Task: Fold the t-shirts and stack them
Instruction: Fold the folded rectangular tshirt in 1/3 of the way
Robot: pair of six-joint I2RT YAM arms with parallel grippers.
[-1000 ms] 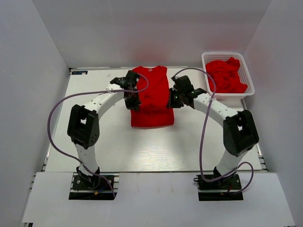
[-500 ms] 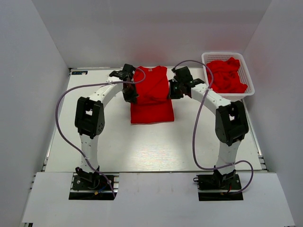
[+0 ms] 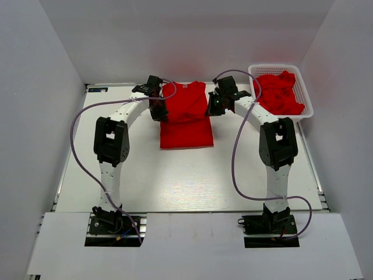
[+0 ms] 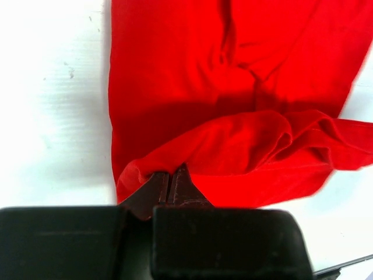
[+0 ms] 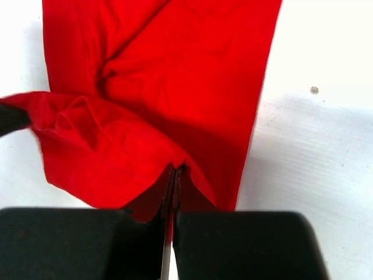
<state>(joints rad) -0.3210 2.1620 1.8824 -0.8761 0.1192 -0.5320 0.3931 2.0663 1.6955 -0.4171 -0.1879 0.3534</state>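
Nearest the arms, more bare table (image 3: 175,181) than a second ago. Drawn back from there, the near edge of the t-shirt (image 3: 185,131), now a rounded fold and no longer a hem. Lying flat toward the far side of the table, well apart from the arm bases.

Just beyond the fold, clamped tight on the lifted hem (image 4: 233,134): left gripper (image 3: 159,114) at the left corner, right gripper (image 3: 212,108) at the right. Both carried farther up the shirt over the last second. In the wrist views, jaws closed with red cloth pinched between, and the loose layer draped over the flat layer beneath.

Judged a hem-to-collar fold in half, well under way, not yet laid down or released.

Long axis running near to far, collar (image 3: 184,85) pointing at the back wall, away from the robot.

Farther right, by the back corner, a white basket (image 3: 291,118) holding a heap of t-shirts (image 3: 278,90) yet to be folded. No stack begun in view.
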